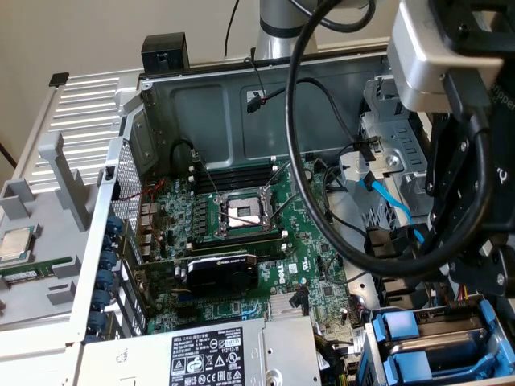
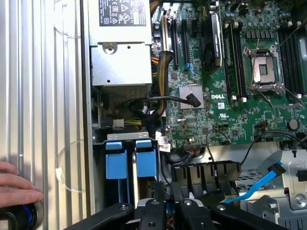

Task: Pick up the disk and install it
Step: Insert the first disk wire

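Observation:
Two bright blue carrier frames (image 2: pixel 115 163) stand side by side in the drive bay at the case's corner. The one nearer my gripper (image 2: pixel 146 160) belongs to the disk, which sits down in the bay with only its blue end showing. In the exterior view the blue frames (image 1: pixel 402 328) lie at the lower right with a grey metal body (image 1: pixel 451 320) between them. My gripper (image 2: pixel 167 190) hangs just beside the nearer frame, its black fingers (image 2: pixel 158 194) drawn close together. Whether they pinch anything cannot be made out.
The open computer case holds a green motherboard (image 1: pixel 241 241) and a grey power-supply box (image 2: pixel 120 57). A blue cable (image 2: pixel 259 184) and black cables (image 1: pixel 322 185) run near the bay. A person's hand (image 2: pixel 14 184) rests outside the case. A small square chip (image 1: pixel 14 244) lies on the exterior view's left.

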